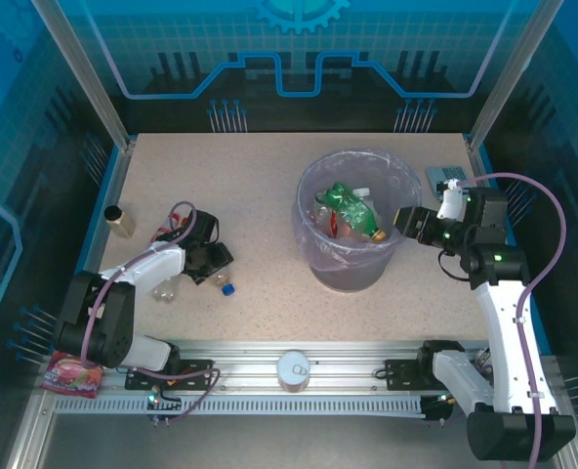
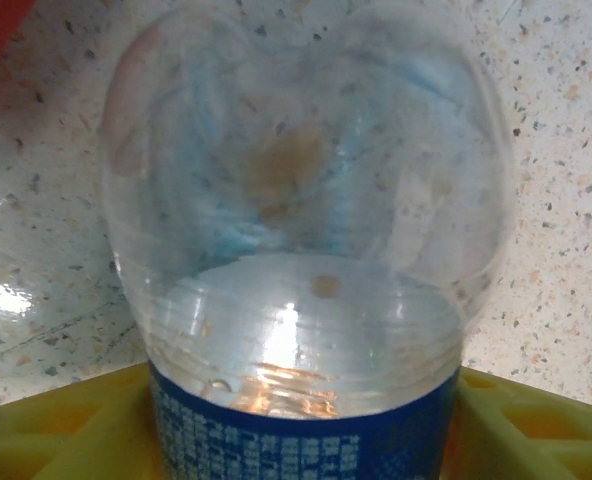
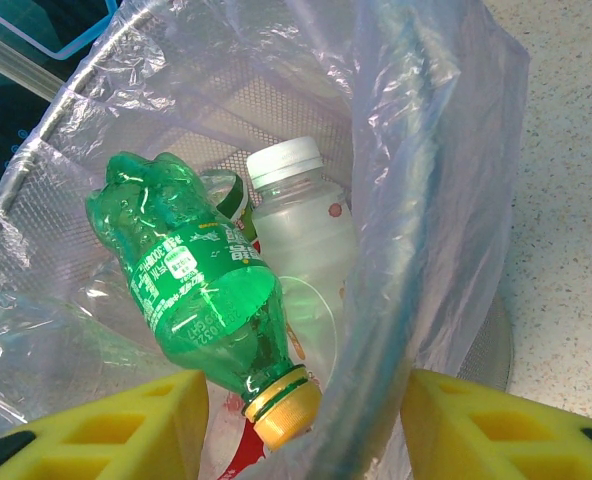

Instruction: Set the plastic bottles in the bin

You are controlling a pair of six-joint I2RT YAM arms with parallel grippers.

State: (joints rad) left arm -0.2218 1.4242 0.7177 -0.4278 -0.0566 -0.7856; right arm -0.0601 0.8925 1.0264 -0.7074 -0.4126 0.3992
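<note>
Clear blue-labelled bottle (image 2: 306, 250) between left jaws

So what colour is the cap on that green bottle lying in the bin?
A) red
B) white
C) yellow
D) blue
C: in the right wrist view the green bottle lies in the bin with a yellow cap at its lower end. The white cap belongs to the clear bottle beside it.
</note>
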